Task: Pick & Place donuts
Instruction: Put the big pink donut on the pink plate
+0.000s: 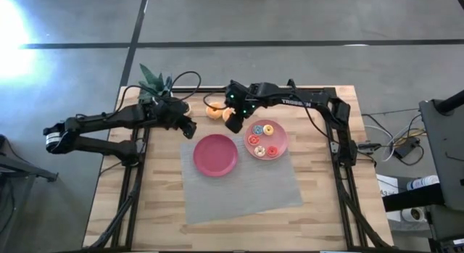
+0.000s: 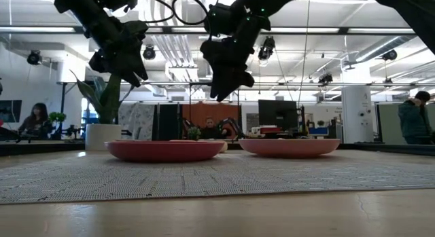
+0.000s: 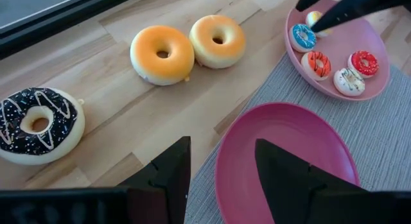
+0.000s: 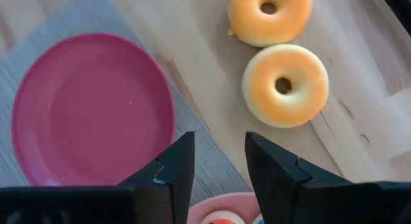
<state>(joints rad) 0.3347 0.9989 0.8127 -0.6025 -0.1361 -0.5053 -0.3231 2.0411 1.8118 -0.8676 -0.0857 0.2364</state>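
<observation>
Near the top middle of the high view, two orange donuts [image 1: 214, 112] lie on the counter [image 1: 319, 209], just left of the empty right pincer [image 1: 233, 122], fingers apart. Left pincer [image 1: 190, 128], also apart, hangs nearby. Tiny donuts [image 1: 262, 139] sit on the pink plate [image 1: 279, 148].

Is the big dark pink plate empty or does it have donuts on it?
Empty. The magenta plate shows a bare surface; the small donuts sit on the other pink plate.

Right arm hides part of whitish donut [image 3: 313, 17]; pink plate [image 4: 221, 210] cut off.
</observation>
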